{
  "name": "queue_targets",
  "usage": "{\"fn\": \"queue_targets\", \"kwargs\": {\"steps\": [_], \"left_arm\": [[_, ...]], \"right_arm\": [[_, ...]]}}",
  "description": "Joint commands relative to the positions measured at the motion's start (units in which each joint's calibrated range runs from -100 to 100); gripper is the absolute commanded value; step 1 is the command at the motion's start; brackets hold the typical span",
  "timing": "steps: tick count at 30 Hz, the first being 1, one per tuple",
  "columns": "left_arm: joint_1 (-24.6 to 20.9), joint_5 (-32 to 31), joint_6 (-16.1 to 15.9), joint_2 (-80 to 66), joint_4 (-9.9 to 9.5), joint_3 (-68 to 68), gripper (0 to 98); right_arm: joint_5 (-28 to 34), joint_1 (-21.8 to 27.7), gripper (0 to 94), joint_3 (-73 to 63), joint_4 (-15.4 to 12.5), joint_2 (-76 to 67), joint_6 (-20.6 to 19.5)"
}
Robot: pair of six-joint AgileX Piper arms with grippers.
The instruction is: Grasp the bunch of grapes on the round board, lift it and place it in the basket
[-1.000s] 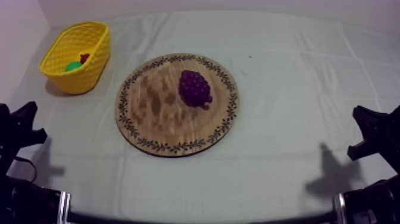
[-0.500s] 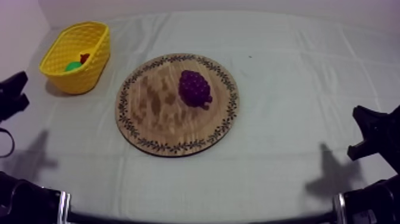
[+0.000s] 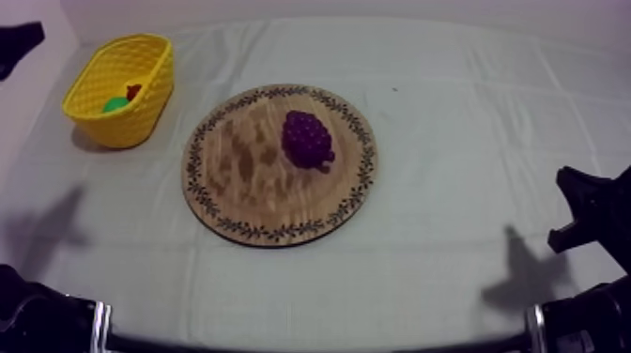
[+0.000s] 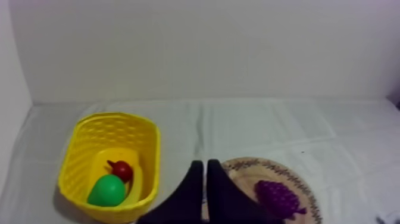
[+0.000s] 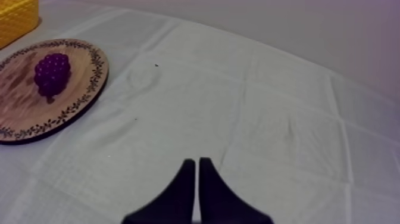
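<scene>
**Approach stage, nothing yet grasped**

Grey-white cloth is seen spread over the whole table. At its middle the round wooden board with a patterned rim lies flat. The yellow woven plastic basket is set at about ten o'clock from the board, near it but apart from it.

The left gripper is seen at the ten o'clock edge of the top view, out past the basket. Its two black fingers are pressed together into a narrow wedge, and nothing is held between them. The right gripper is placed at four o'clock, well apart from the board, with its fingers likewise closed together on nothing.

The purple bunch of toy grapes rests on the board at about two o'clock from the board's centre, inside the rim pattern, with a short stem pointed toward five o'clock. Inside the basket a green toy fruit is lodged, and a small red fruit is seen just beside it at one o'clock.

The step in hand is judged to be the approach, since the grapes are untouched. The left arm, being nearer the basket, is taken to be the one at work. For the next move its fingers would need to be:

- opened wide, as the bunch is broad and knobbly
- carried toward four o'clock over the basket's rim without it being clipped
- lowered squarely over the bunch
- closed on its sides rather than on the thin stem
</scene>
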Motion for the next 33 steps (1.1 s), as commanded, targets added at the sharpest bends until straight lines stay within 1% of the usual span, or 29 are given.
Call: {"fn": "queue_targets", "kwargs": {"steps": [1,7,11,16,25,30,33], "left_arm": [[2.6,1.2,2.1,4.4,-1.08,-6.0,0.0],[8.0,5.5,6.7,11.7,-4.71,-12.5,0.0],[11.1,9.0,9.1,16.7,-6.23,-16.7,0.0],[13.8,13.1,10.5,23.4,-6.6,-21.5,0.0],[17.0,21.0,12.7,38.3,-6.33,-32.0,0.0],[18.6,23.7,13.9,47.3,-6.43,-35.5,0.0],[19.3,25.3,14.6,52.7,-6.07,-37.4,0.8]], "right_arm": [[0.0,0.0,0.4,0.0,0.0,0.0,0.0],[0.0,0.0,0.4,0.0,0.0,0.0,0.0],[0.0,0.0,0.4,0.0,0.0,0.0,0.0],[0.0,0.0,0.4,0.0,0.0,0.0,0.0],[0.0,0.0,0.4,0.0,0.0,0.0,0.0],[0.0,0.0,0.4,0.0,0.0,0.0,0.0],[0.0,0.0,0.4,0.0,0.0,0.0,0.0]]}}
